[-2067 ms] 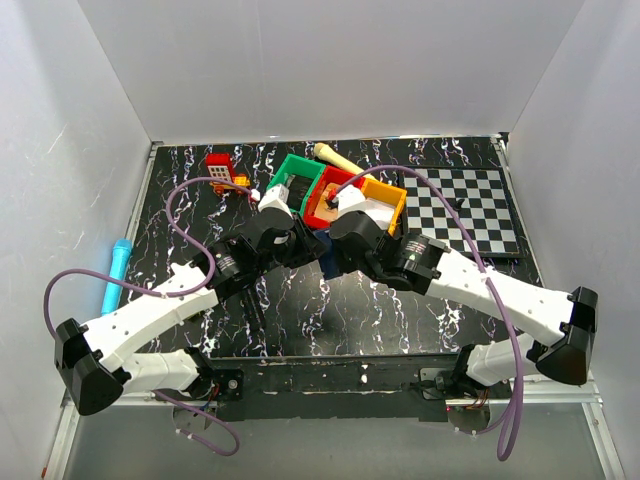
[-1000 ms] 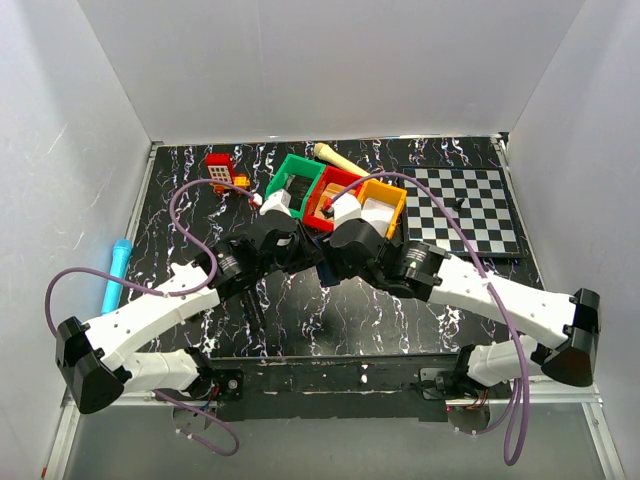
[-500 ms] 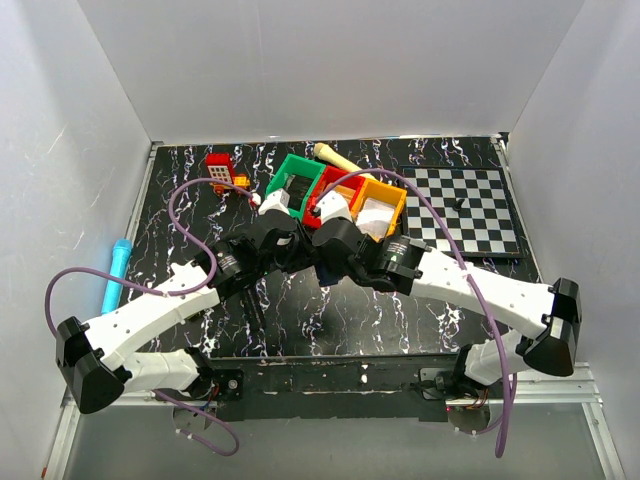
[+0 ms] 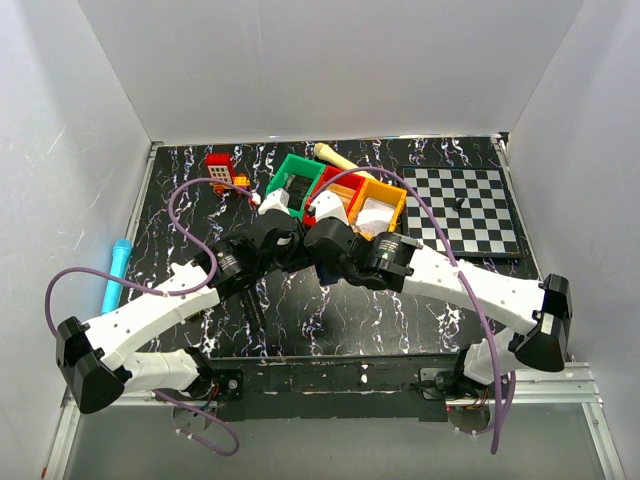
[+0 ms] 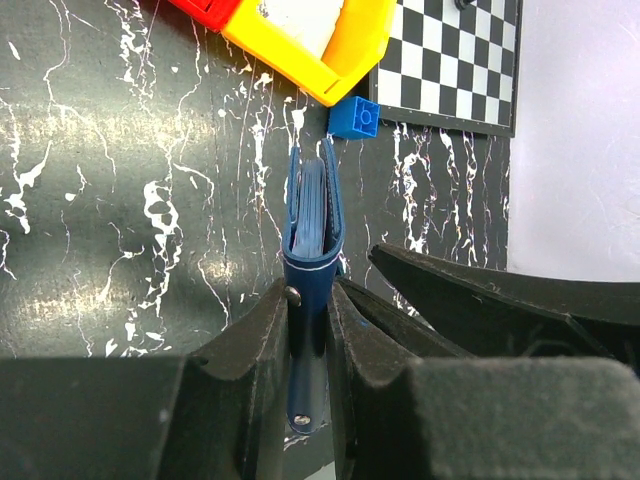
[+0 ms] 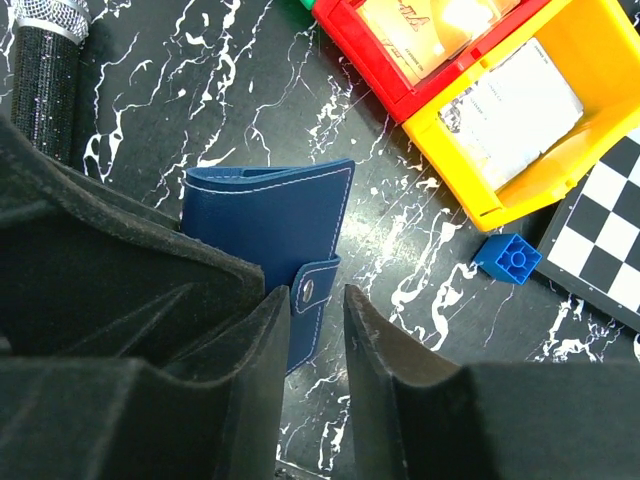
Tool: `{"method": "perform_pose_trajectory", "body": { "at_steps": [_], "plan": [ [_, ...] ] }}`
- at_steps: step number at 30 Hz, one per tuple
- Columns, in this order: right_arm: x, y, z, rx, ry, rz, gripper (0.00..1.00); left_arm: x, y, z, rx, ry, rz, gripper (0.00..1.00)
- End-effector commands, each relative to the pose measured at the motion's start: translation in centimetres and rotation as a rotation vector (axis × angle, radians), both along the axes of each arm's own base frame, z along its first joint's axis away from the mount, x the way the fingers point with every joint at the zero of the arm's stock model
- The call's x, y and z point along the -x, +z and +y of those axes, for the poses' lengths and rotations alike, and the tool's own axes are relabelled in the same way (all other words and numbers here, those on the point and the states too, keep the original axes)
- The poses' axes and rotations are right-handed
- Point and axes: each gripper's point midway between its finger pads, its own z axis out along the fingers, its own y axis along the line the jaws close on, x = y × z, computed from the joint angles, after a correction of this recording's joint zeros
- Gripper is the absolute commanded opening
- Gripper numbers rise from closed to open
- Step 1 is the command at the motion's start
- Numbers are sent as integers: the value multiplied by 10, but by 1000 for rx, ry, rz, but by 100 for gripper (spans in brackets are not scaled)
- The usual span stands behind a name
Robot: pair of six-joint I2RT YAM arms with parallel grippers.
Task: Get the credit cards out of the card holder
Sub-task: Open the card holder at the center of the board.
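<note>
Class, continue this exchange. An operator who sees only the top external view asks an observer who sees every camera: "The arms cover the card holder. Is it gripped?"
Observer: Yes. The left wrist view shows the left gripper shut on the card holder, which sits edge-on between its fingers.
Operator: Is it open?
Observer: No. The right wrist view shows its snap tab fastened.
Operator: Where is the right gripper?
Observer: The right gripper has its open jaws on either side of that tab.
</note>
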Motion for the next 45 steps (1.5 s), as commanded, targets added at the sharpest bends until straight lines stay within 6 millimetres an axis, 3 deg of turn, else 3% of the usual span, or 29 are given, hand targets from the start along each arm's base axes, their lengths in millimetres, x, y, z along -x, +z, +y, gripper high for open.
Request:
{"method": "perform_pose_trajectory", "body": {
  "at_steps": [1,16,22,45],
  "plan": [
    [-11,4,-11,43,-62,-34,33,5,37,-10,101,-32,-40,0],
    [-10,-4,-9,60,-50,-8,17,5,40,-8,104,-33,-54,0],
    [-7,-5,-10,56,-43,-1,1,5,40,-6,98,-30,-61,0],
    [2,-1,-20,-190,2,107,1,3,27,5,58,13,-57,0]
  ]
}}
